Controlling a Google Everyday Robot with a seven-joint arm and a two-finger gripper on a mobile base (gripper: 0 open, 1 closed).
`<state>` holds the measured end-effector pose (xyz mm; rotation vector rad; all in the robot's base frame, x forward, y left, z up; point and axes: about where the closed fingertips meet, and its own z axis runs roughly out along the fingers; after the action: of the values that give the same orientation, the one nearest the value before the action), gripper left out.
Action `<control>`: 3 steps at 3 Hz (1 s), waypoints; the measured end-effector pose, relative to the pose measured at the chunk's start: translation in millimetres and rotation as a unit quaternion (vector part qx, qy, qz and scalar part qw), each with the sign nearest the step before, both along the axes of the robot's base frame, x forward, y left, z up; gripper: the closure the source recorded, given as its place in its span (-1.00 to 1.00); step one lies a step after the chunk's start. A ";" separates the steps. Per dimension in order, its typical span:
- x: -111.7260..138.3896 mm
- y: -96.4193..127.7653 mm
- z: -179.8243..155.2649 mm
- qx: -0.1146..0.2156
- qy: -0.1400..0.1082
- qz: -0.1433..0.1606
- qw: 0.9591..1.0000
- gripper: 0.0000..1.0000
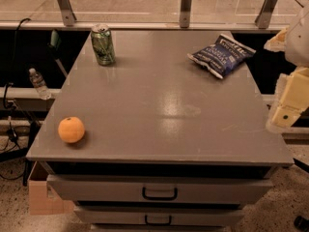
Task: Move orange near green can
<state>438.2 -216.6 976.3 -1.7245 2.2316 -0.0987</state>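
The orange sits on the grey cabinet top near its front left corner. The green can stands upright at the far left corner, well behind the orange. My gripper, a pale yellowish shape on the arm, hangs at the right edge of the view just off the cabinet's right side. It is far from both the orange and the can and holds nothing that I can see.
A blue chip bag lies at the far right of the top. Drawers with dark handles face me below. A water bottle sits on a ledge to the left, and a cardboard box stands on the floor.
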 end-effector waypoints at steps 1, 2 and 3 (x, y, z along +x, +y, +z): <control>0.0 0.0 0.0 0.000 0.000 0.000 1.000 -1.00; 5.6 31.2 -8.2 0.037 0.008 0.029 0.999 -1.00; 19.5 136.2 -27.2 0.131 0.028 0.134 0.982 -1.00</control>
<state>457.7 -80.5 949.0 -1.8760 1.9229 0.2950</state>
